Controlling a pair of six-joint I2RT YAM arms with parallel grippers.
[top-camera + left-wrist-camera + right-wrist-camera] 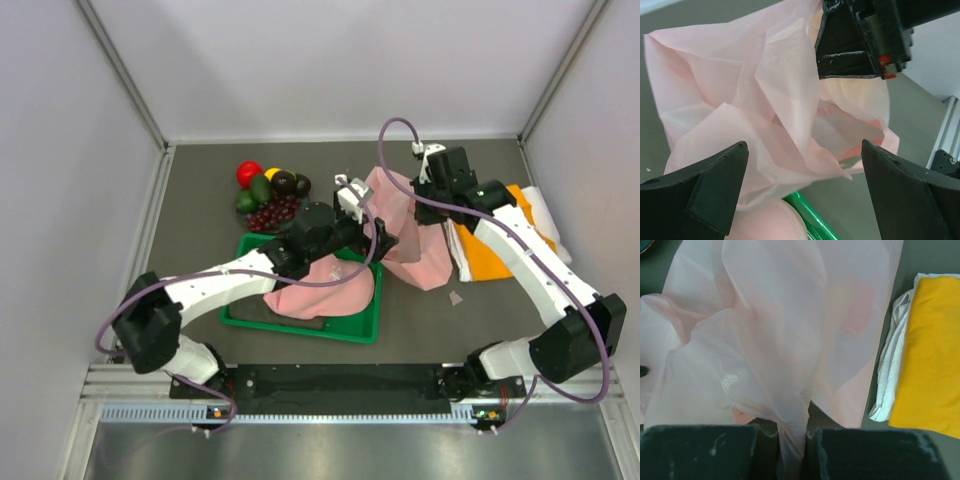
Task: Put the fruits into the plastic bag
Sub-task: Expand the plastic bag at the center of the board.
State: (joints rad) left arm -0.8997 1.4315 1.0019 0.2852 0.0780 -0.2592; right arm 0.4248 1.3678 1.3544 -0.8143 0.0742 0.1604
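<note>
The right gripper (791,452) is pinched together on a narrow gathered strip of the plastic bag (765,340), with the film running down through the slim gap between its two dark pads. The left gripper (805,185) stands wide apart, its fingers either side of a crumpled fold of the bag and not clamped on it. The bag is thin, translucent, pale pink film, heavily creased and bunched, with darker peach-coloured patches printed on it and a faint reddish mark showing through one layer. It sits on the counter (200,200) just past the far right corner of the green tray (365,325). The fruits (270,192), one red, one yellow, green ones, dark round ones and dark grapes, are piled just beyond the tray's far left corner, apart from the bag. A pink cap (320,290) lies inside the tray. To the tray's right, beyond the bag, an orange cloth (935,350) lies on a white cloth (892,365)
</note>
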